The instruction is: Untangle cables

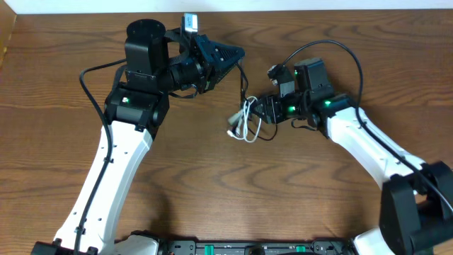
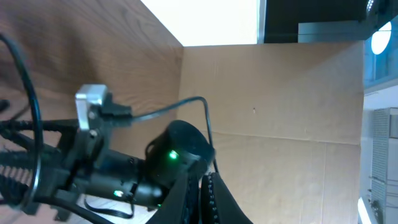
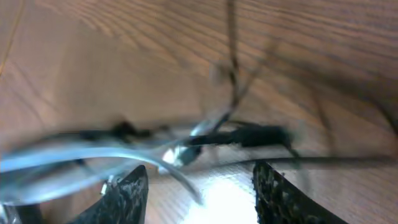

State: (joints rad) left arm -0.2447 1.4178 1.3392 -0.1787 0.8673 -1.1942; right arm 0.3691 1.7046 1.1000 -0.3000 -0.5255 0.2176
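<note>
The white cable (image 1: pixel 244 122) hangs in small loops above mid-table, tangled with the black cable (image 1: pixel 245 83). The black cable runs taut from the tangle up to my left gripper (image 1: pixel 239 55), which is shut on it above the table. In the left wrist view that gripper (image 2: pixel 208 190) shows its fingers pressed together. My right gripper (image 1: pixel 263 110) sits low at the tangle's right side. In the right wrist view it (image 3: pixel 199 168) stands open, a blurred strand of the white cable (image 3: pixel 74 155) crossing between its fingers (image 3: pixel 127 194). A black plug (image 3: pixel 258 134) lies just ahead of them.
The wooden table (image 1: pixel 212 191) ends at a pale wall along the far edge. A thick black arm cable (image 1: pixel 333 46) arches over the right arm. A cardboard panel (image 2: pixel 280 124) stands beyond the table in the left wrist view.
</note>
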